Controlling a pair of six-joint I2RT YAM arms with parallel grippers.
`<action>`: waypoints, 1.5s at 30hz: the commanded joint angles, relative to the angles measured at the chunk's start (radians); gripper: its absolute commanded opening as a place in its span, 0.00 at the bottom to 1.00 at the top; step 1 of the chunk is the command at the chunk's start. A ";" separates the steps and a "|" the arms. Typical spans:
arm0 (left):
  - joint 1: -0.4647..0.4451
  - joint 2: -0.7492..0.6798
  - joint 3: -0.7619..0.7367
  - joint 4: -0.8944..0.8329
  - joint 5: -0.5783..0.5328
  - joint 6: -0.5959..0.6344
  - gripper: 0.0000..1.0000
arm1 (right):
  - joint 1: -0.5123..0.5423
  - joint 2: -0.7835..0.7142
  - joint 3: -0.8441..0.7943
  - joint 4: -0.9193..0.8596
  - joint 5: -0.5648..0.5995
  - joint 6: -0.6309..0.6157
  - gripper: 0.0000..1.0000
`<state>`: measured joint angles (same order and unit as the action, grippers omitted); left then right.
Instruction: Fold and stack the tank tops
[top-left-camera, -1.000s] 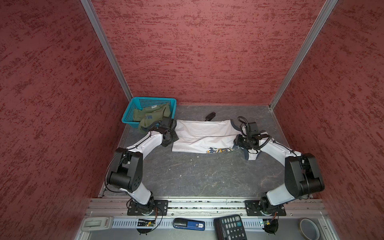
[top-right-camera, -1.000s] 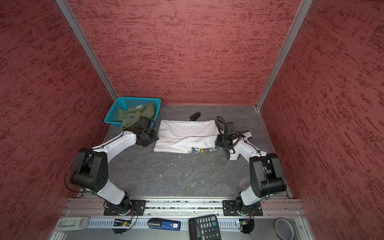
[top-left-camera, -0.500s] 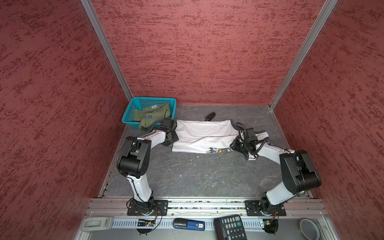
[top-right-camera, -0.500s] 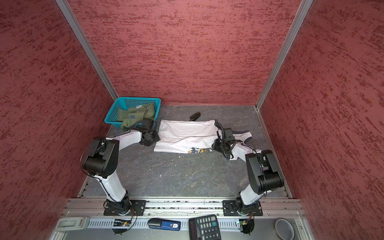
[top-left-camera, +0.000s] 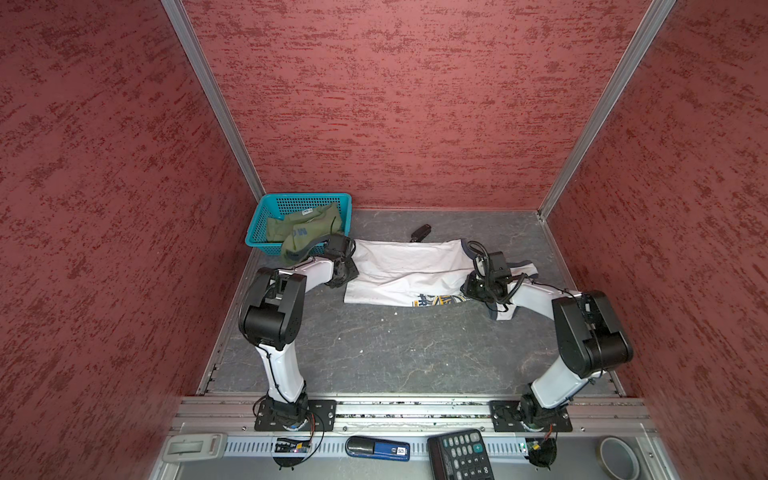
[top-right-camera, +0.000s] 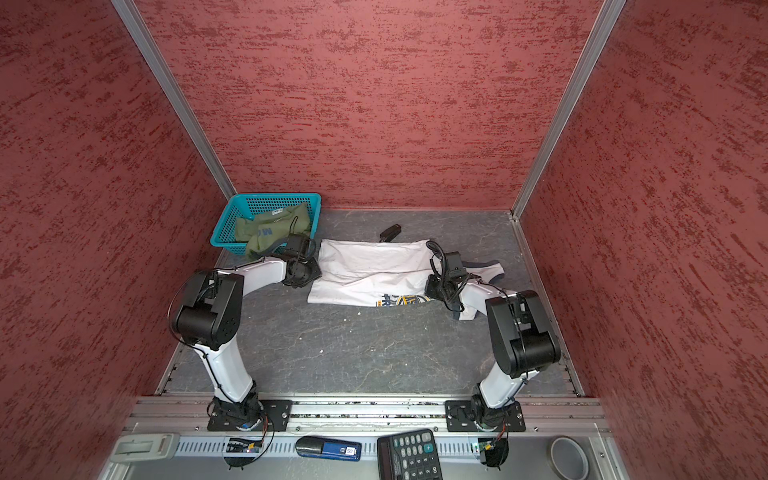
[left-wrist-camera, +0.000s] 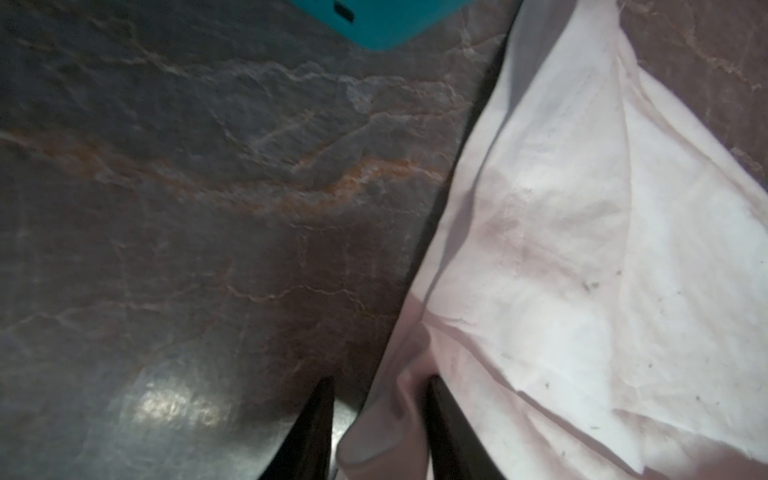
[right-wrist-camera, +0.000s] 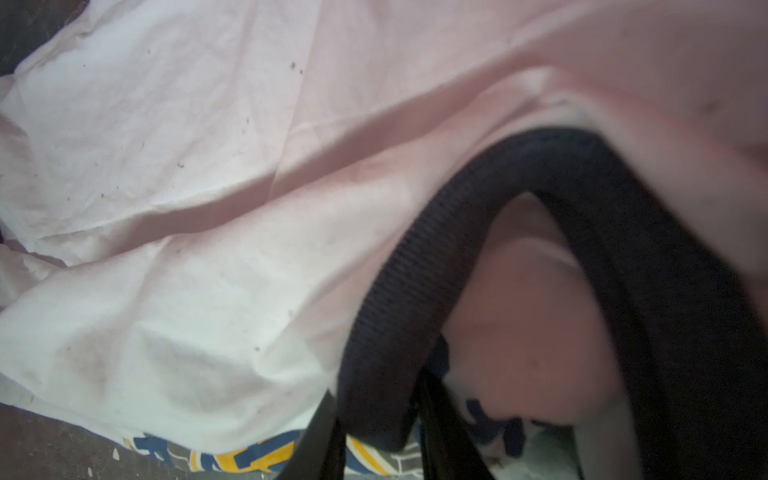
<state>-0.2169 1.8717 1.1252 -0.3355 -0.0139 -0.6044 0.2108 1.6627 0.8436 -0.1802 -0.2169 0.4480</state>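
The white tank top lies half folded across the back of the grey table, and its blue-and-yellow emblem peeks out at the near edge. My left gripper is at the shirt's left end, shut on a raised fold of white cloth. My right gripper is at the right end and pinches the dark armhole trim between its fingers. In both top views the wrists hide the fingertips. The olive tank top lies crumpled in the blue basket and spills over its near rim.
A small black object lies just behind the white shirt. Red walls close in three sides. On the front rail sit a calculator, a blue tool, a tape roll and a grey device.
Both arms have drawn their elbows up and inward while the wrists stayed at the ends of the white shirt. Both sets of jaws have narrowed onto the cloth.
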 joint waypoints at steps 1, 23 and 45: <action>0.001 0.003 0.018 0.000 0.000 0.010 0.32 | 0.009 -0.038 0.028 -0.022 0.049 -0.020 0.22; -0.126 -0.433 -0.092 -0.244 -0.125 -0.083 0.04 | 0.017 -0.280 -0.031 -0.290 0.114 0.016 0.00; -0.391 -0.939 -0.464 -0.654 -0.066 -0.308 0.57 | 0.047 -0.831 -0.223 -0.791 0.124 0.397 0.45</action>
<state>-0.6064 0.9565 0.6029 -0.9451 -0.0002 -0.9161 0.2501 0.8745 0.5503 -0.9024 -0.1463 0.8062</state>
